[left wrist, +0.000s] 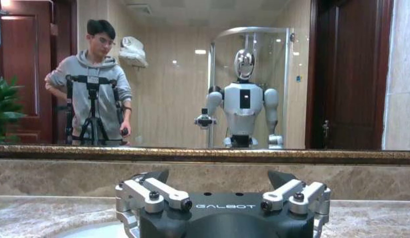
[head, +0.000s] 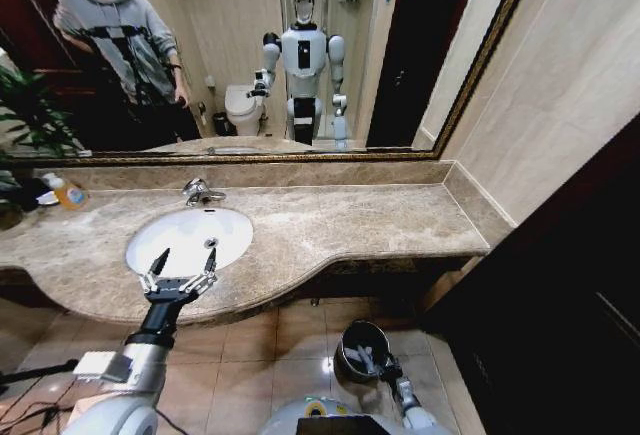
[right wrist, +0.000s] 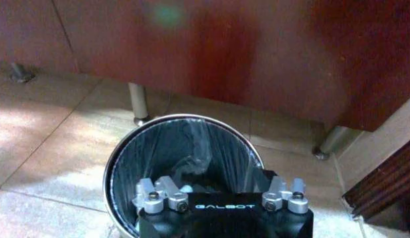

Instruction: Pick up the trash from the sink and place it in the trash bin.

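Note:
The white oval sink (head: 185, 235) is set in the beige marble countertop (head: 340, 225), with a chrome faucet (head: 200, 192) behind it. My left gripper (head: 188, 261) hovers over the basin's front rim, open, with nothing between its fingers; the left wrist view has it (left wrist: 222, 182) facing the mirror. The trash is in the bin; the basin's visible white surface looks bare apart from the drain. Down on the floor, my right gripper (head: 373, 360) hangs open and empty over the mouth of the black trash bin (head: 350, 340). In the right wrist view the gripper (right wrist: 222, 191) is just above the lined bin (right wrist: 185, 144).
An orange-yellow bottle (head: 67, 193) stands at the counter's back left, near a plant (head: 28, 115). A large mirror (head: 300, 55) backs the counter. Dark wood cabinetry (right wrist: 225, 49) on metal legs stands behind the bin. A dark wall panel (head: 560, 285) lies to the right.

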{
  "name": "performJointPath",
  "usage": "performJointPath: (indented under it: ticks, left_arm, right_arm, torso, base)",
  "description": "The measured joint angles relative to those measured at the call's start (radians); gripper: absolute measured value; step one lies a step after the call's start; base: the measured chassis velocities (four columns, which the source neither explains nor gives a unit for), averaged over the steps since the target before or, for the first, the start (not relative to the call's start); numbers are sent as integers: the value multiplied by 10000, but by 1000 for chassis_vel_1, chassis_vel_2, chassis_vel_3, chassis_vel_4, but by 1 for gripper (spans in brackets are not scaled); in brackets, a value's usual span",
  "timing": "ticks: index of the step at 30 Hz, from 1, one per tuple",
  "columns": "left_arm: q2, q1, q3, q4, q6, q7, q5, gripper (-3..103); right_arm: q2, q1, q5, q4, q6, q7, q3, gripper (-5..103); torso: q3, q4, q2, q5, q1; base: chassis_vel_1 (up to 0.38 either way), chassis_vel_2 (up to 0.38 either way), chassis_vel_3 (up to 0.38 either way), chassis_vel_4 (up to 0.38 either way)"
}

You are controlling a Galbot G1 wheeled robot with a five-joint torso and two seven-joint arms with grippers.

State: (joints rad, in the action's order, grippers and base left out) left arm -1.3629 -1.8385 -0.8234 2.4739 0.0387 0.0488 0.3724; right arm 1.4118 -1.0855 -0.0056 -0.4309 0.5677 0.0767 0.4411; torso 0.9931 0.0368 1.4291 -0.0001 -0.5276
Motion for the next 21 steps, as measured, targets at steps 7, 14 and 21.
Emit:
performJointPath:
  ticks: [7, 14, 21]
  left_arm:
    - [0, 0, 0, 0, 0, 0, 0, 100]
    - [0, 0, 1, 0, 0, 0, 0, 100]
    - [0, 0, 1, 0, 0, -1, 0, 100]
  right_arm:
    - [72, -332, 1198, -481, 0, 592, -31, 95]
    - [56, -1023, 2365, -1818, -226, 771, -140, 100]
    - [-478, -2910, 3792, -6011, -402, 702, 278, 100]
  torso:
    - [0, 0, 0, 1, 0]
    - [0, 0, 0, 2, 0]
    - [0, -3, 0, 2, 1]
  base:
    - [0, 0, 0, 0]
    - [0, 0, 0, 0]
    - [0, 0, 0, 0]
